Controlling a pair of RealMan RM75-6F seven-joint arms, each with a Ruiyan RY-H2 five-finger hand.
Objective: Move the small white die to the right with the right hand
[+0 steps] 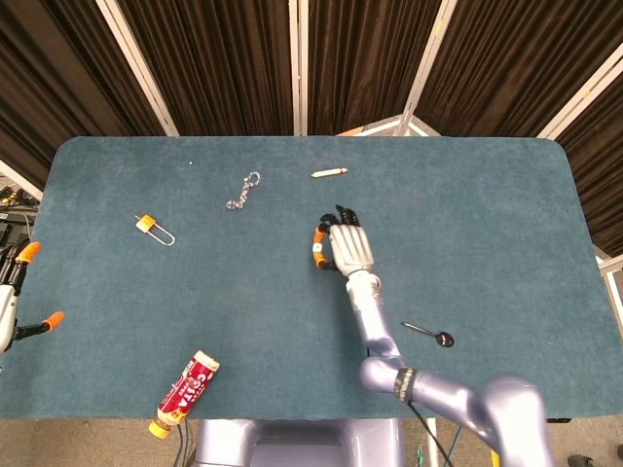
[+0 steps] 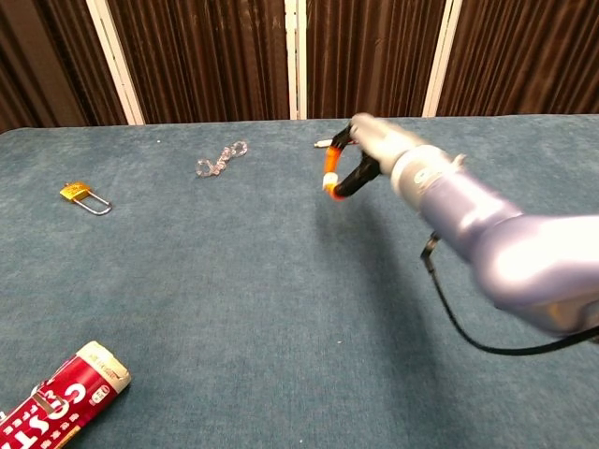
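Near the middle of the teal worktop (image 1: 487, 214), the right hand (image 1: 348, 246) is raised above the felt, as the chest view shows, with its orange-tipped thumb and one finger (image 2: 329, 172) brought together in a pinch. A small pale thing sits between those tips; it looks like the small white die (image 2: 328, 188), though it is too small and blurred to be sure, so I cannot tell for certain that the hand is grasping it. Its faces and which way it points cannot be made out, and a die has no long axis to speak of. The remaining fingers curl under the palm.

The left hand (image 1: 8, 302) shows only at the left edge of the head view, off the worktop; its orange-tipped fingers are spread apart and hold nothing.

Beyond the right hand, toward the far edge, lies a white pen-like stick (image 1: 329, 172), and to its left a short string of clear, pinkish beads. Further left sits a small brass padlock (image 1: 154, 229). A red snack tube (image 1: 187, 391) lies at the near edge, and a spoon (image 1: 429, 334) lies near the right forearm.
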